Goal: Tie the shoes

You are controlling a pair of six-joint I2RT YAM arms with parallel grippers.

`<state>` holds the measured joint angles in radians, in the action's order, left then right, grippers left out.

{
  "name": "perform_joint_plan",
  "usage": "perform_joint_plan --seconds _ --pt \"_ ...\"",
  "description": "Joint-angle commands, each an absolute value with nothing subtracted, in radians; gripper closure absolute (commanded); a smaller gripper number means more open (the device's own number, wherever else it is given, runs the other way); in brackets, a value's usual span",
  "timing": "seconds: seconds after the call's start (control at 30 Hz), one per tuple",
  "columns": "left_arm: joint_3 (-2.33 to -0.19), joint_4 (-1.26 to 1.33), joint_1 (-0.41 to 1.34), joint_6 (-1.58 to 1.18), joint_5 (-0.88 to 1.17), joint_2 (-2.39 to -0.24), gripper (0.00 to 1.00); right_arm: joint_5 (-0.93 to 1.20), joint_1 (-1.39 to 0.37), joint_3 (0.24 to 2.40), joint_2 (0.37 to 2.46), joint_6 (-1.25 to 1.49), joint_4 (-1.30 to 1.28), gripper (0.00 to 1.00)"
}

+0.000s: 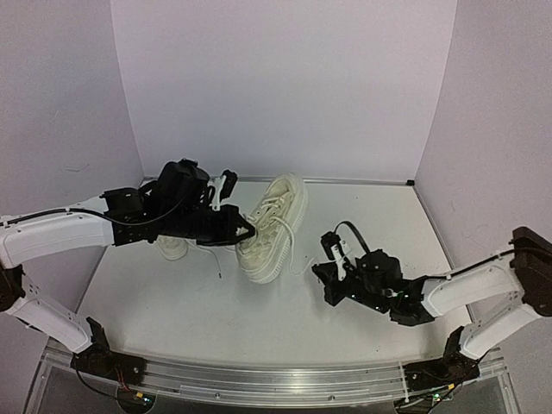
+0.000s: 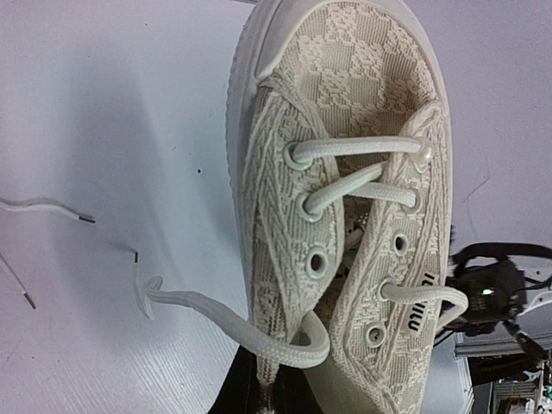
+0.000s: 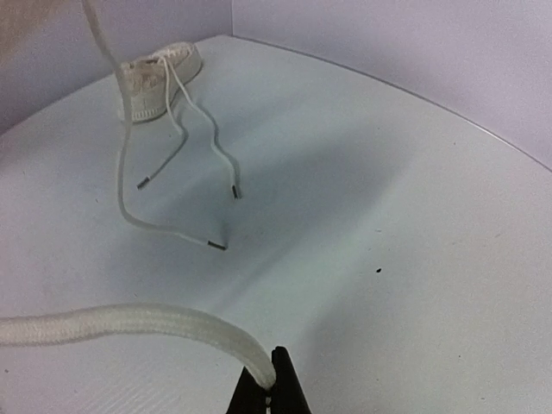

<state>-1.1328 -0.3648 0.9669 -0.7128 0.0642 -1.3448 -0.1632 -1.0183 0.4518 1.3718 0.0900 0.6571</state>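
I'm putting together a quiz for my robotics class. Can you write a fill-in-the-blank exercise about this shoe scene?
1. The right gripper is shut on a white ____.
2. The left gripper holds a ____.
3. The laces of the other shoe are ____, their ends loose on the table.
Missing words: lace; shoe; untied.

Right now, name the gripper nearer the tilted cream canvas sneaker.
Left. The left gripper clamps the sneaker; the right gripper sits apart to its right, pinching a white lace.
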Motion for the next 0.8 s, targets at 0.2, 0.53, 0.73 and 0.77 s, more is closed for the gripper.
perform_joint_plan --seconds 0.2,0.53,0.73,0.77 --pt "-1.112 -0.189 1.015 -0.767 0.016 -1.561 1.00 -0.242 -1.026 0.388 0.934 0.383 0.218 1.00" --pt "-1.274 -0.232 1.130 -0.858 -0.069 -1.866 1.00 -0.341 -1.026 0.403 0.970 0.511 0.048 1.00" --pt "-1.295 -0.308 1.150 -0.829 -0.085 -1.855 0.79 -0.369 -1.025 0.431 1.060 0.572 0.037 1.00" --pt "-1.298 -0.335 1.150 -0.816 -0.109 -1.829 0.74 -0.367 -1.025 0.438 1.074 0.579 0.036 1.00"
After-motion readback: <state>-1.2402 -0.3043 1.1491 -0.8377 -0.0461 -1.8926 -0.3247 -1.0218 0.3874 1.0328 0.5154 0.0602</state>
